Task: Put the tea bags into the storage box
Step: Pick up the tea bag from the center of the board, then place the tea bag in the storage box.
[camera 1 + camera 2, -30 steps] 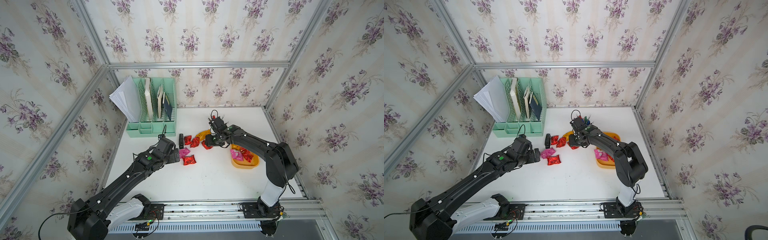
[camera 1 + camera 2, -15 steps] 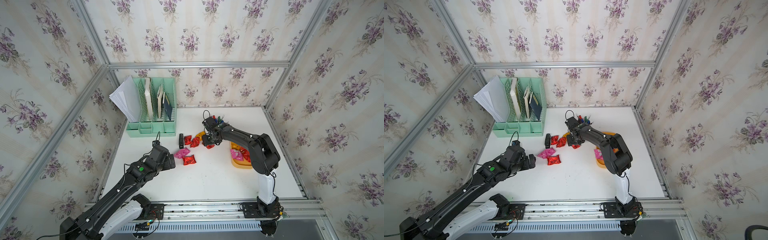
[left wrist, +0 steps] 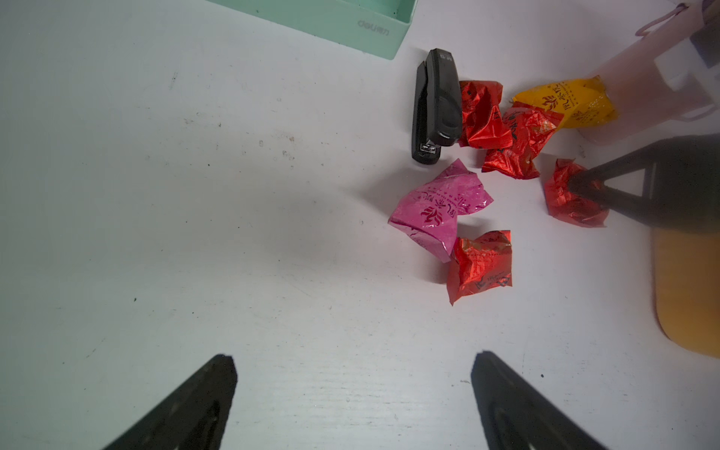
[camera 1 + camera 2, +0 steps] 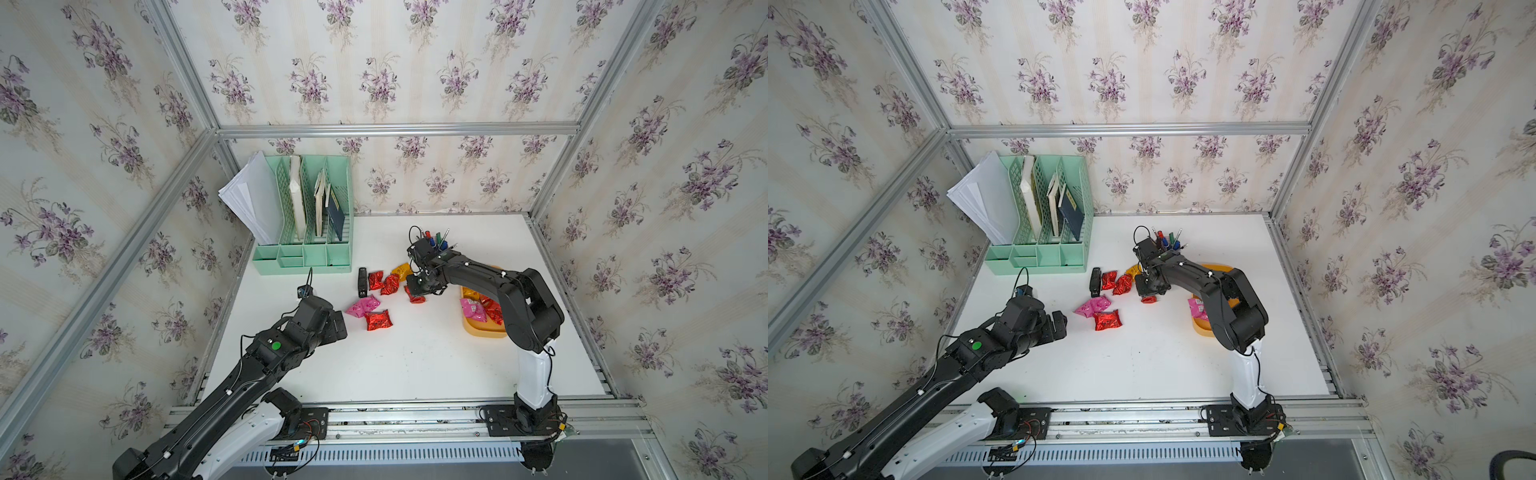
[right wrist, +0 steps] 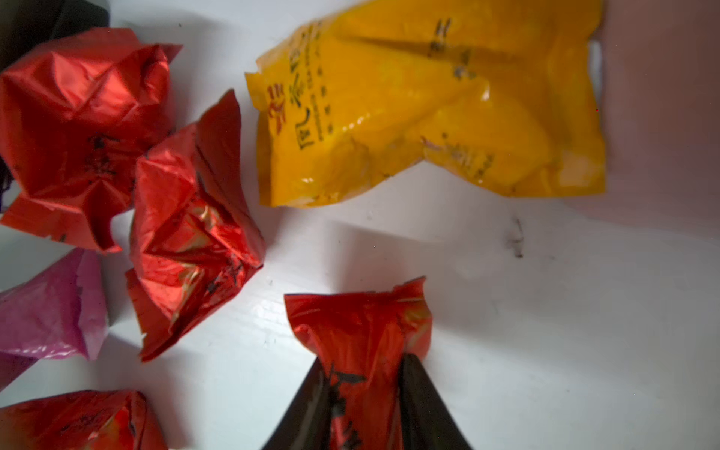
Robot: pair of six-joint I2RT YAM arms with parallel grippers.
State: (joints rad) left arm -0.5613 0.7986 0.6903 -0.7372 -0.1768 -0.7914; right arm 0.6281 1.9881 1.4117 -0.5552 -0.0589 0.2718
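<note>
- Pinching a red tea bag (image 5: 358, 319), right end effector (image 5: 360, 366) closed on it, near black stapler (image 3: 434, 105).
- Hanging wide open, empty: left end effector (image 3: 352, 362), farther from black stapler.

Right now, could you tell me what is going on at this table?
The robot is filling the yellow-orange storage box, which already holds a few packets. The right tool pinches a red tea bag low by the table, not yet over the box. The left tool hangs open and empty above bare table. Five loose tea bags lie near the black stapler: three red, one pink, one yellow.
</note>
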